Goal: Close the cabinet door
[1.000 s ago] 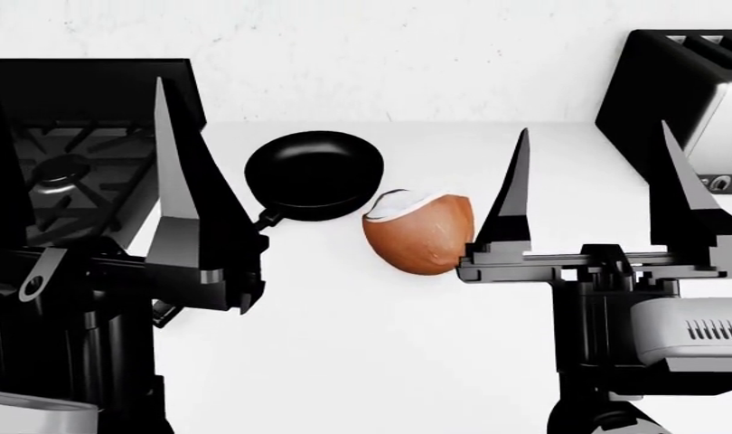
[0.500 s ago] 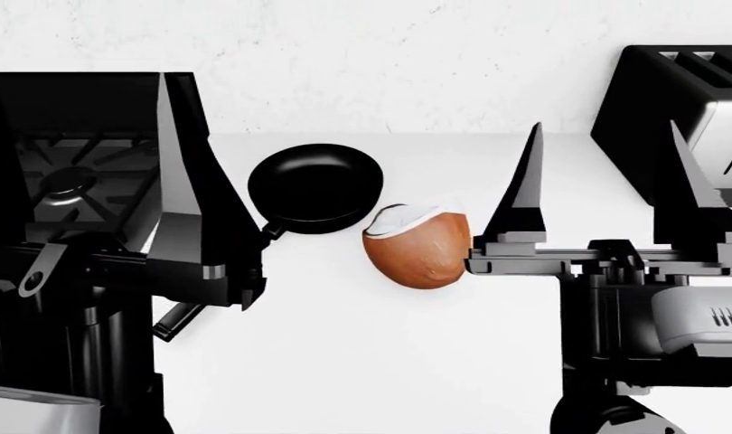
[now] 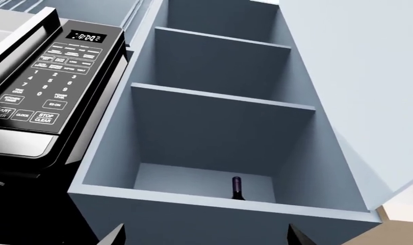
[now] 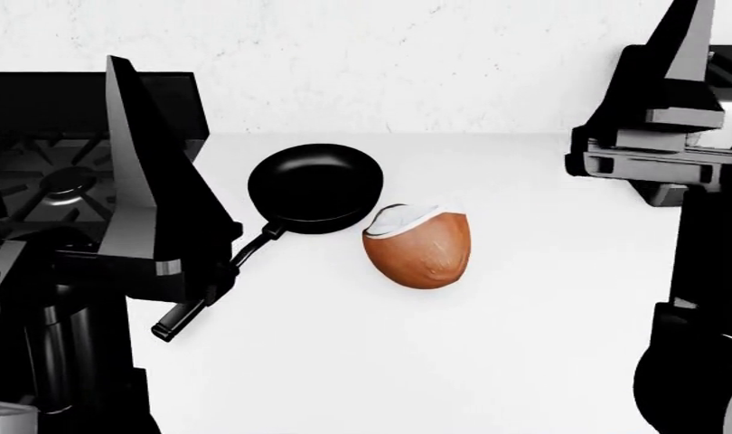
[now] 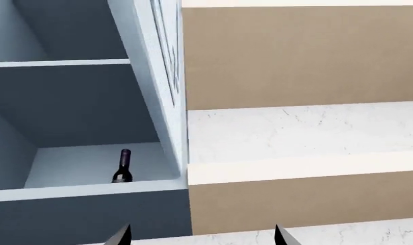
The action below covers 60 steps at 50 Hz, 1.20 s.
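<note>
The grey-blue cabinet point(image 3: 213, 117) stands open, its shelves showing in both wrist views. Its pale door point(image 3: 369, 102) is swung out beside the opening; the right wrist view catches that door point(image 5: 162, 76) nearly edge-on. A dark bottle point(image 3: 237, 188) stands on the lowest shelf, also visible as the bottle point(image 5: 123, 167) in the right wrist view. My left gripper point(image 3: 205, 239) is open below the cabinet's bottom edge, touching nothing. My right gripper point(image 5: 201, 239) is open too, under the door's edge and apart from it. The head view shows no cabinet, only one left finger point(image 4: 131, 163) and one right finger point(image 4: 686, 54).
A black microwave point(image 3: 43, 87) hangs directly beside the cabinet. On the white counter point(image 4: 487, 362) below lie a black frying pan point(image 4: 314, 188) and a halved coconut point(image 4: 419, 246), with a stove point(image 4: 52, 172) at the left. A tan and white wall point(image 5: 302, 122) lies past the door.
My right arm has risen and shifted right, up towards the top corner of the head view. The left gripper has drifted left and slightly higher. Pan and coconut stayed put.
</note>
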Motion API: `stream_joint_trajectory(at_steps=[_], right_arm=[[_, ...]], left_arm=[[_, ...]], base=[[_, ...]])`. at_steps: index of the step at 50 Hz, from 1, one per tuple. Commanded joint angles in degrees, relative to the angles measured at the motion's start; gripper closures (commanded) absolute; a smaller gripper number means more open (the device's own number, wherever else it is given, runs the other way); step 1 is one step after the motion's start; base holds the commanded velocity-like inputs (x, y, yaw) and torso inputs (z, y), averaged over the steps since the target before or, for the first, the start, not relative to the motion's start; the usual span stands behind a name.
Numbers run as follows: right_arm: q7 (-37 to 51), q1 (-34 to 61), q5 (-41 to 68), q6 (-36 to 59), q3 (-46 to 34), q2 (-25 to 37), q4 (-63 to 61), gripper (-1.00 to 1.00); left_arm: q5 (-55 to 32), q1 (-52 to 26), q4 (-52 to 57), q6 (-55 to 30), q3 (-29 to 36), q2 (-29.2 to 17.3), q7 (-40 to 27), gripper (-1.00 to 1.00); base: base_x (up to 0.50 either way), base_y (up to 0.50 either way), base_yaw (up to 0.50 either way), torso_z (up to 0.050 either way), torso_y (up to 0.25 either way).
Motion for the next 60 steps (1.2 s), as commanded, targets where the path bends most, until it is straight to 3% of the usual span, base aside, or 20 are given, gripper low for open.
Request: stream_joint_trajectory(at_steps=[1, 9, 20, 31, 44, 60], right_arm=[[2.16, 9.03, 10.96, 8.85, 8.80, 0.11, -2.02, -1.00], [6.29, 12.81, 23.41, 12.10, 19.69, -0.38, -0.17, -1.00], [11.41, 20.48, 32.98, 18.92, 25.33, 4.80, -0.29, -1.00], [11.62, 35.17, 30.56, 22.80, 15.01, 7.91, 4.71, -1.00], [9.39, 53.16, 28.92, 23.99, 4.01, 5.94, 12.25, -1.00], [4.31, 49.17, 22.03, 17.67, -7.07, 2.79, 16.80, -1.00]], left_arm=[[-1.15, -1.56, -1.83, 1.69, -1.58, -0.51, -0.31, -1.00], [-1.61, -2.01, -2.64, 2.14, -2.41, -1.01, -0.59, -1.00], [-1.35, -1.56, -3.65, 3.50, -2.02, -1.27, -0.48, -1.00], [-1.86, -1.76, -2.21, 2.32, -1.53, -1.60, -0.95, -1.00], [-2.27, -1.61, -3.09, 2.73, -1.05, -1.68, -1.16, -1.00], [-2.29, -1.50, -3.10, 3.08, -0.58, -1.99, -1.44, -1.00]], base=[[0.00, 0.00, 0.00, 0.000, 0.000], [0.00, 0.00, 0.00, 0.000, 0.000], [0.00, 0.00, 0.00, 0.000, 0.000], [0.00, 0.00, 0.00, 0.000, 0.000], [0.00, 0.00, 0.00, 0.000, 0.000], [0.00, 0.00, 0.01, 0.005, 0.002]])
